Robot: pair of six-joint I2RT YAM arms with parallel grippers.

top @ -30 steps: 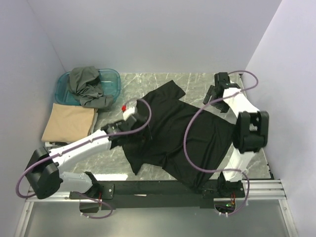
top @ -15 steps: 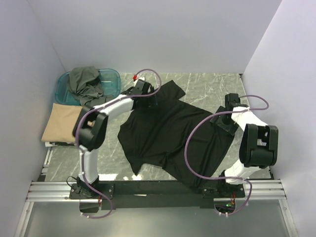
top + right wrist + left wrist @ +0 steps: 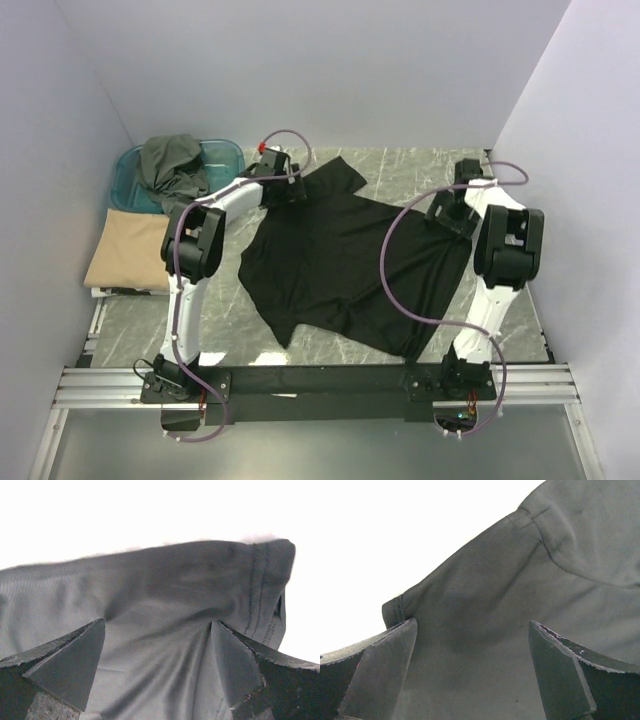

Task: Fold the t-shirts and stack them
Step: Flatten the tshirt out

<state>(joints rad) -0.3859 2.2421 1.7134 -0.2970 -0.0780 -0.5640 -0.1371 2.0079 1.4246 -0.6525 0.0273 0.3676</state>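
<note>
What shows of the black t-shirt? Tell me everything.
The black t-shirt is plain, soft, matte cloth with stitched hems, spread flat but skewed on the marble table. One sleeve points to the far side. The open left fingers and right fingers straddle cloth near its edges, not closed on it.

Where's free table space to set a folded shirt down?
Bare table: far strip between the black shirt sleeve and the right arm; near-left patch between the left arm and the shirt's edge. Crowded: left side, with the tan shirt and the teal tub holding the grey-olive shirt.
</note>
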